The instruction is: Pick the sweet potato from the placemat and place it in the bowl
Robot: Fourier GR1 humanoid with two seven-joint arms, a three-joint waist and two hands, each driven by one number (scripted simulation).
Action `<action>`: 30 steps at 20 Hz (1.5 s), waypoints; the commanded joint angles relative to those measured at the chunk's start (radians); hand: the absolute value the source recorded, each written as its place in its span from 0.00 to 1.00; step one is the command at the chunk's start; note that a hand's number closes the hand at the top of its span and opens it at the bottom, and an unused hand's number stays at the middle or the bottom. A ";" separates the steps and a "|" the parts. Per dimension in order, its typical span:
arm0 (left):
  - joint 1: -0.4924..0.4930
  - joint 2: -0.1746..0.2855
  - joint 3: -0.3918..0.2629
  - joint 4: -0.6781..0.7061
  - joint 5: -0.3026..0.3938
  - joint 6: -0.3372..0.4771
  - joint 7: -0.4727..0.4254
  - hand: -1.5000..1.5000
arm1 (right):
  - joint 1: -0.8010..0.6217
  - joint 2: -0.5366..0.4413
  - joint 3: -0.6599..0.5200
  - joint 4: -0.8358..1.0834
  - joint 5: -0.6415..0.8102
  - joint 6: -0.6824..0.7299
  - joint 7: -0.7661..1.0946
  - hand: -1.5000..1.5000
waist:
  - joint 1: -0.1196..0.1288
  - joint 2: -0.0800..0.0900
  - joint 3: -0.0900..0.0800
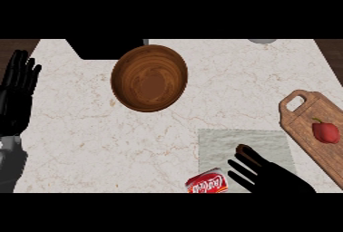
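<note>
A brown wooden bowl (149, 78) stands at the back centre of the marble counter. The grey-green placemat (227, 140) lies at the front right. On it a sliver of the brown sweet potato (245, 151) shows, mostly hidden under my right hand (271, 176). That hand comes in from the lower edge, fingers stretched toward the upper left over the sweet potato and not curled round it. My left hand (17, 90) rests open at the left edge, fingers up, far from the bowl.
A red soda can (209, 183) lies just left of my right hand at the placemat's front corner. A wooden cutting board (305, 113) with a red pepper (326, 132) lies at the right edge. A dark object (100, 47) sits behind the bowl.
</note>
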 commanded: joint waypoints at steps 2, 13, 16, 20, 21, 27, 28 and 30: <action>0.013 -0.024 0.007 -0.035 -0.036 -0.001 0.019 0.50 | 0.029 0.039 -0.031 0.083 0.076 -0.046 -0.034 0.00 | 0.000 -0.001 0.000; -0.015 -0.042 0.069 0.009 -0.054 -0.058 0.027 0.50 | -0.020 0.171 -0.107 0.288 0.177 -0.108 -0.133 0.00 | -0.001 0.000 0.000; 0.012 -0.048 0.084 0.014 -0.059 -0.073 0.009 0.50 | 0.024 0.210 -0.082 0.299 0.244 -0.123 -0.086 0.00 | -0.001 0.000 0.000; -0.019 -0.102 0.039 -0.001 -0.113 -0.026 0.021 0.50 | -0.028 0.306 -0.078 0.375 0.296 -0.082 -0.054 0.00 | -0.001 0.000 0.000; 0.107 -0.061 0.070 -0.141 -0.078 -0.075 0.043 0.50 | -0.015 0.240 -0.152 0.392 0.249 -0.148 -0.115 0.00 | 0.005 -0.001 0.000; 0.029 -0.070 0.100 -0.040 -0.082 -0.089 0.036 0.50 | -0.088 0.322 -0.143 0.420 0.267 -0.176 -0.200 1.00 | 0.004 0.000 0.000; -0.003 -0.102 0.067 -0.060 -0.111 -0.044 0.072 0.50 | -0.088 0.315 -0.165 0.476 0.267 -0.244 -0.223 1.00 | 0.002 0.001 0.000; -0.043 -0.070 0.107 0.046 -0.105 -0.098 0.008 0.50 | -0.102 0.357 -0.147 0.511 0.313 -0.252 -0.215 1.00 | -0.001 0.001 0.000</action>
